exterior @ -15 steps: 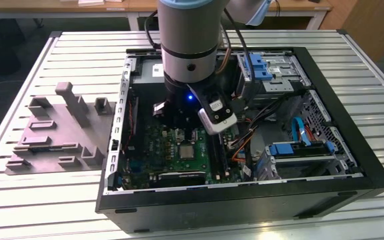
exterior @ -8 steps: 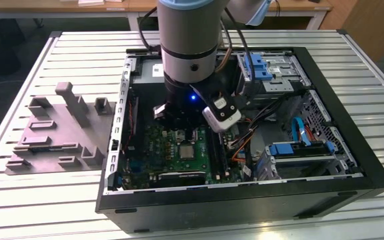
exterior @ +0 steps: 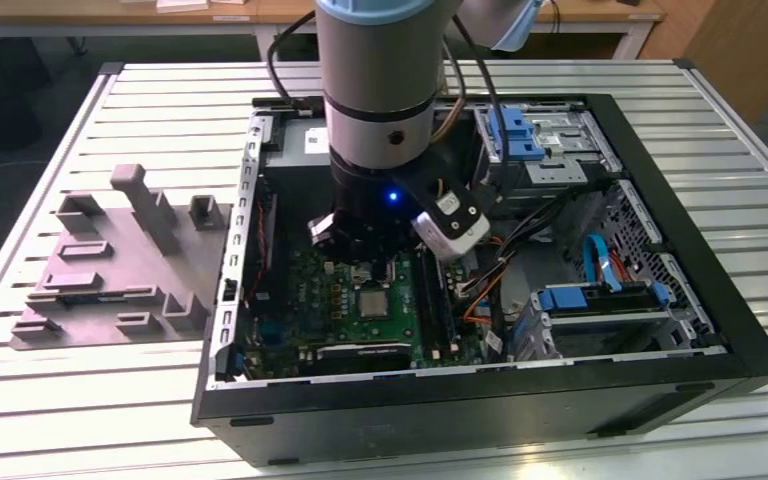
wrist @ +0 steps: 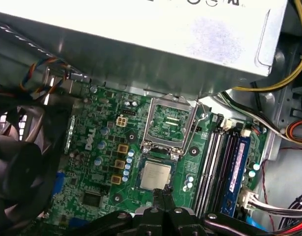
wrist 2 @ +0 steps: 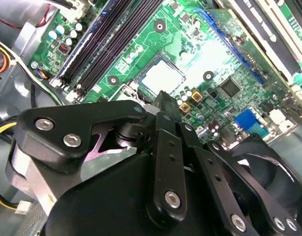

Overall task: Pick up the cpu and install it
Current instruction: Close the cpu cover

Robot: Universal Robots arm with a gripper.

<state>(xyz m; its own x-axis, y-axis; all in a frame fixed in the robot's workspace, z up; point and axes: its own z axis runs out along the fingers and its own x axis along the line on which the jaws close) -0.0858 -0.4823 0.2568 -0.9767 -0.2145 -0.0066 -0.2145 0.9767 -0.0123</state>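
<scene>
The arm reaches down into the open computer case (exterior: 704, 330), which lies on a slatted table (exterior: 77, 400). The gripper (wrist: 162, 192) hangs just above the green motherboard (wrist: 104, 147), its 2 fingertips pressed together with nothing between them: clenched and empty.

The cpu (wrist: 155, 175) lies flat in its socket on the motherboard, silvery top up, just beyond the fingertips and apart from them. In the second wrist view the cpu (wrist 2: 162, 76) appears as a bright square directly past the finger ends. In the exterior view the cpu (exterior: 373, 300) sits just near of the gripper.

The hollow metal retention frame (wrist: 169, 123) stands hinged open on the far side of the socket. The black memory sticks (wrist: 213, 164) run alongside the socket. A grey power-supply box (wrist: 156, 44) sits beyond the board.

A grey moulded fixture tray (exterior: 111, 270) rests on the table at the exterior view's left of the case
</scene>
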